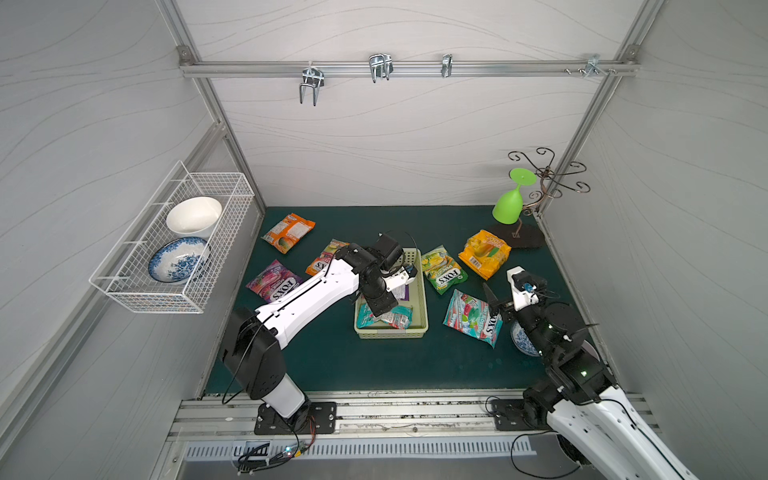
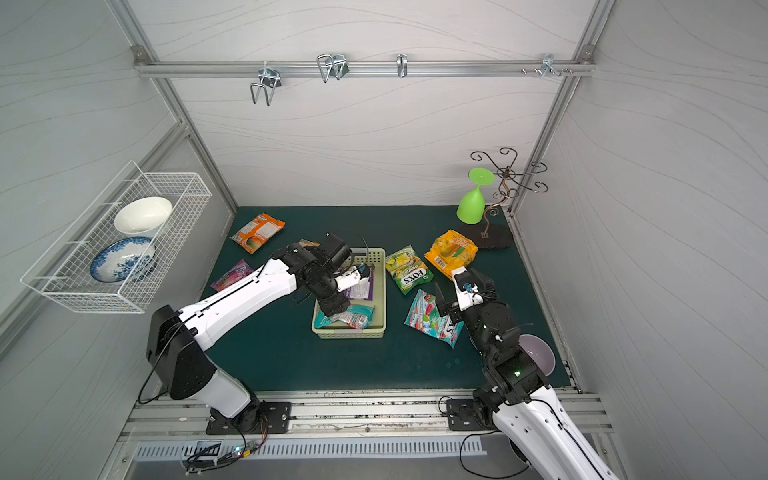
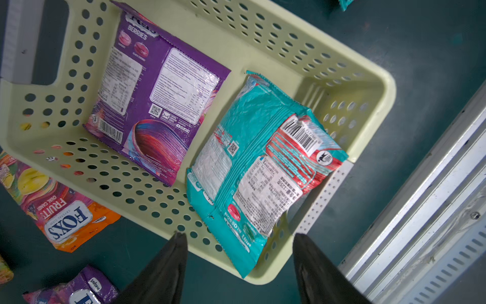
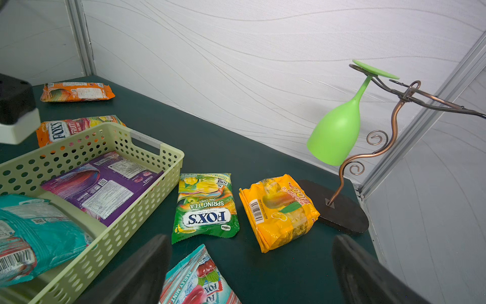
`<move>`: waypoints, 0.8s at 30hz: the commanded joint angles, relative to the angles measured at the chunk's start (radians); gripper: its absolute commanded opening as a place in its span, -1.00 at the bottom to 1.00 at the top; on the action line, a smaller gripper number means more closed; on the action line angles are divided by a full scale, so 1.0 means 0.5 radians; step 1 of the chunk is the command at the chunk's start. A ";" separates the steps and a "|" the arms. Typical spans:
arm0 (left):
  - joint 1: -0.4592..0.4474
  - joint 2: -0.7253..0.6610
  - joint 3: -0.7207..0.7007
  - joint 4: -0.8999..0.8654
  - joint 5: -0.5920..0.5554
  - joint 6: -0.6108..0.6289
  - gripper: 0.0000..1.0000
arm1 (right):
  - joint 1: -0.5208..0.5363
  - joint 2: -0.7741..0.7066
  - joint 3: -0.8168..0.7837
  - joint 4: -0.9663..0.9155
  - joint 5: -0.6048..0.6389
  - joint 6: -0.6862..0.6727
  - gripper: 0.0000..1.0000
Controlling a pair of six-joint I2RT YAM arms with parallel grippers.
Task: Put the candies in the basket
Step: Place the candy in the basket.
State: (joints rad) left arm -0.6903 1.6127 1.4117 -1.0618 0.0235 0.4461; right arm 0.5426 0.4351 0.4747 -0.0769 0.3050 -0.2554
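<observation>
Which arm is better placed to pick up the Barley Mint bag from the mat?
The right. The right gripper is open and hovers close to the Barley Mint bag. The left gripper, also open, is over the basket, farther from that bag.

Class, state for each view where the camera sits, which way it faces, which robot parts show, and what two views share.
Top view: high in front, looking down on the mat; left arm, right arm.
Top view: same head, same direction; basket central, both arms.
Left wrist: above the basket, facing purple bag and teal bag; left gripper, jaws open.
Right wrist: low, facing the back wall past green bag; right gripper, jaws open.
Shared: both wrist views show the purple bag.
</observation>
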 commanded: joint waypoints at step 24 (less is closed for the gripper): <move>-0.012 0.372 -0.320 0.453 -0.014 0.002 -0.06 | 0.003 -0.013 -0.008 0.045 -0.024 -0.017 0.98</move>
State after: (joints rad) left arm -0.6903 1.7966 1.2629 -0.9001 0.0521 0.4503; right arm 0.5426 0.4347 0.4721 -0.0765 0.3019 -0.2596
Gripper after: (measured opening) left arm 0.474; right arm 0.988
